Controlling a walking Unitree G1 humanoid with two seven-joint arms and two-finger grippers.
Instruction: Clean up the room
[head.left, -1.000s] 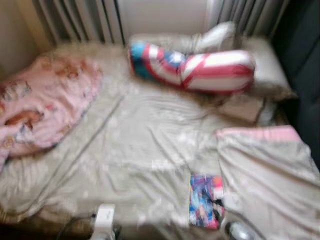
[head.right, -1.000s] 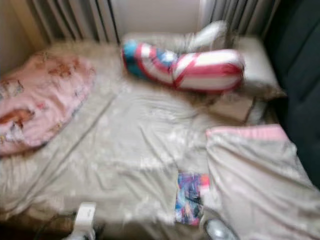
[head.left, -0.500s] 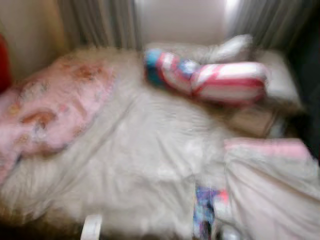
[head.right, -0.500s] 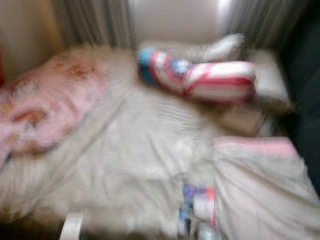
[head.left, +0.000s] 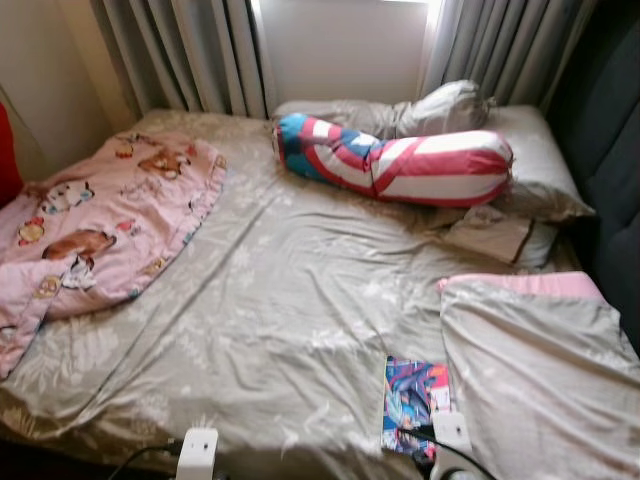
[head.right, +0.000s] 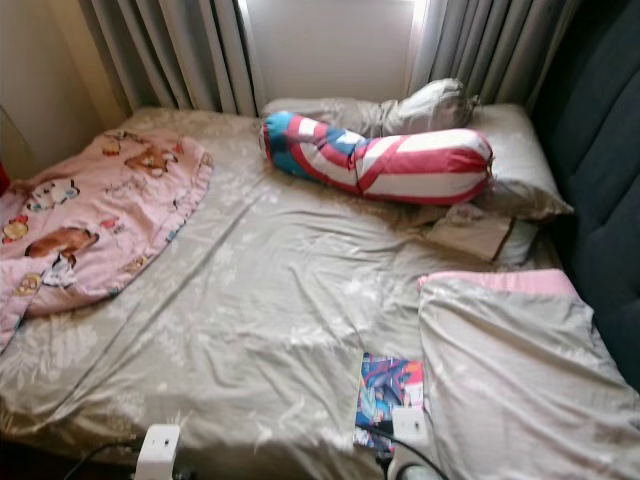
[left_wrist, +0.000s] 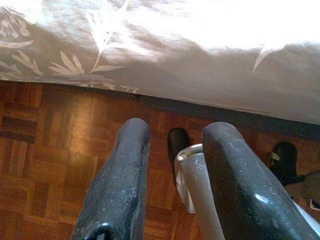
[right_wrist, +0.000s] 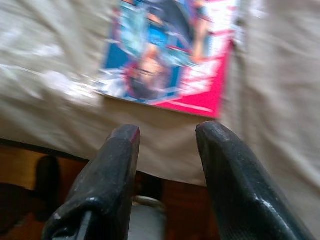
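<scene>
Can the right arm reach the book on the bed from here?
Probably yes. The right gripper, jaws open, hangs at the bed's near edge, and the book lies flat just beyond it on the sheet. Nothing lies between them.

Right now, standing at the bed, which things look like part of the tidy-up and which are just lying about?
Likely for the job:
- comic book, loose near the bed's edge, ahead of the open right gripper
- pink blanket, rumpled

Just there:
- striped bolster
- pillows
- curtains
- folded duvet
- left gripper, open, high over the floor
</scene>
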